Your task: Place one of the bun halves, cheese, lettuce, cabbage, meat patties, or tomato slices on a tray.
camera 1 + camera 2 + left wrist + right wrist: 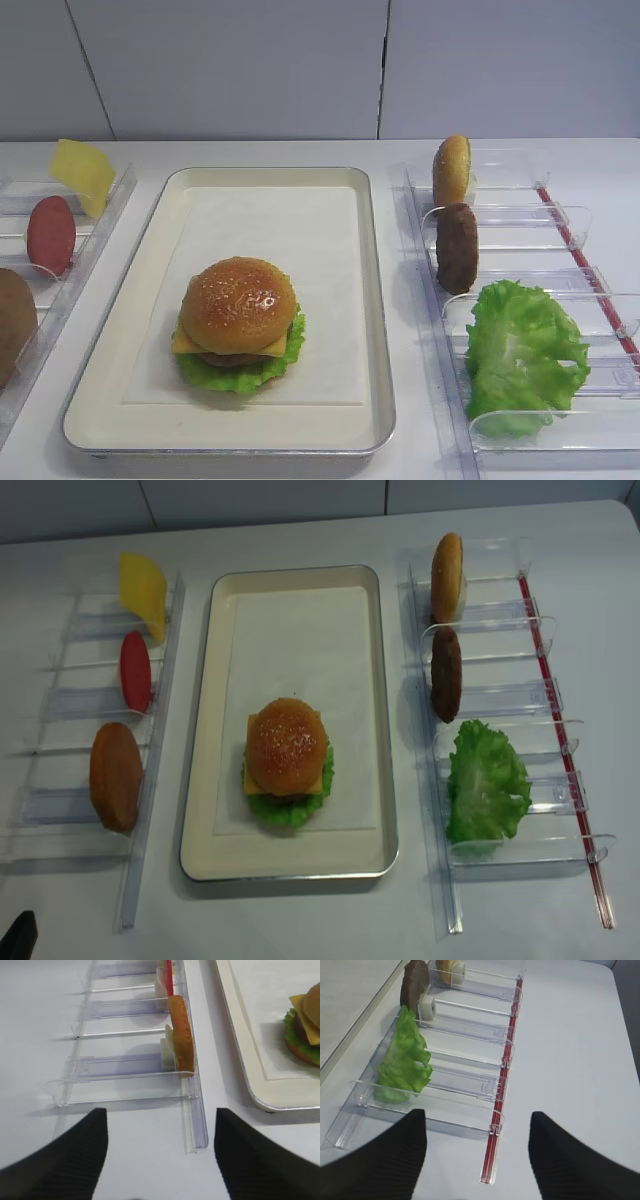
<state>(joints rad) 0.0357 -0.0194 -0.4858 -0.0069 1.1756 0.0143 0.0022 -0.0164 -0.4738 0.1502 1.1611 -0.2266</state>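
A cream tray [300,215] holds a stacked burger: a sesame bun half [240,298] on top, cheese [184,343] and lettuce [240,378] showing below. The right rack carries another bun half [452,170], a meat patty [457,248] and a lettuce leaf [525,355]. The left rack carries cheese [85,175], a tomato slice [50,235] and a bun half [12,322]. My right gripper [477,1112] is open and empty, near the rack's front end, lettuce [402,1062] ahead on the left. My left gripper [161,1110] is open and empty, short of the bun half [182,1035].
Clear plastic racks [500,695] [70,700] flank the tray. A red strip [502,1075] runs along the right rack's outer edge. The tray corner [265,1102] lies right of the left gripper. A grey wall stands behind the table.
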